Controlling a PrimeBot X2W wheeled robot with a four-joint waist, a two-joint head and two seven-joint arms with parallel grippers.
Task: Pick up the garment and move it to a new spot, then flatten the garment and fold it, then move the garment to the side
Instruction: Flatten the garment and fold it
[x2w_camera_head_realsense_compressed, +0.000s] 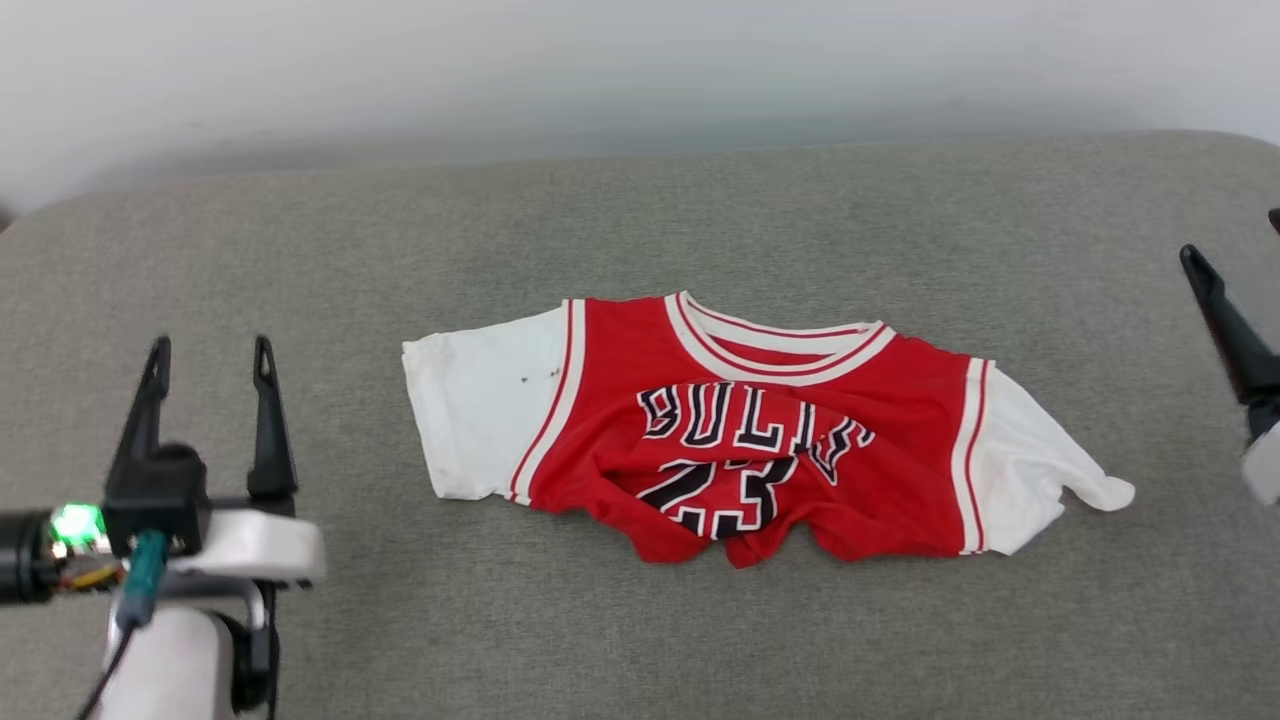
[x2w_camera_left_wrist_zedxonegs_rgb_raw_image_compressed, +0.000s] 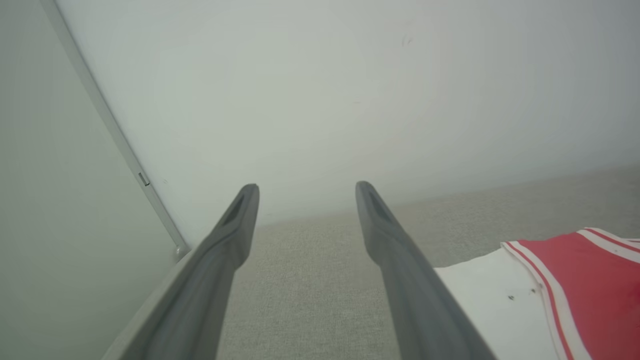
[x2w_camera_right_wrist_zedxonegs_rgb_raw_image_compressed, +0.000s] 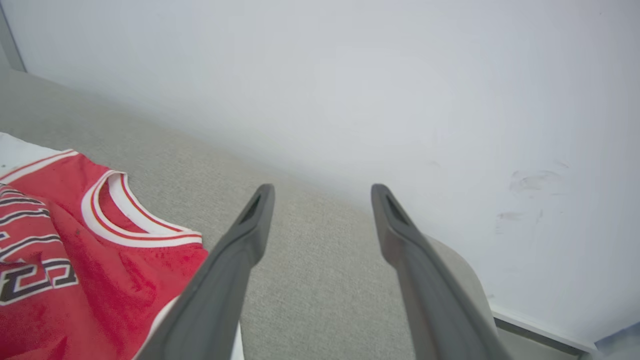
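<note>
- The left gripper (x2w_camera_head_realsense_compressed: 211, 348) is at the near left of the head view. Its two dark fingers stand wide apart and point toward the wall. A small green light (x2w_camera_head_realsense_compressed: 75, 522) shines on the wrist behind it.
- In the left wrist view, the left gripper (x2w_camera_left_wrist_zedxonegs_rgb_raw_image_compressed: 307, 187) hangs over bare gray padding, and the white sleeve (x2w_camera_left_wrist_zedxonegs_rgb_raw_image_compressed: 492, 300) lies just beside its right finger.
- The right gripper (x2w_camera_head_realsense_compressed: 1232, 235) is at the right edge of the head view, partly cut off. In the right wrist view its fingers (x2w_camera_right_wrist_zedxonegs_rgb_raw_image_compressed: 252, 235) are spread apart as well, with gray padding between them; the shirt lies to their left.
- The shirt (x2w_camera_head_realsense_compressed: 900, 400) lies in the middle of the gray padded surface (x2w_camera_head_realsense_compressed: 640, 220), between the two grippers and apart from both.
- Its front faces up, with the collar (x2w_camera_head_realsense_compressed: 780, 350) toward the wall and one white sleeve spread out to each side.
- The near hem is bunched and creased, so the black letters and the number (x2w_camera_head_realsense_compressed: 720, 490) are partly folded in.
- Some small dark specks show on the sleeve at the robot's left.
- Behind the padding stands a plain pale wall (x2w_camera_head_realsense_compressed: 640, 60).
</note>
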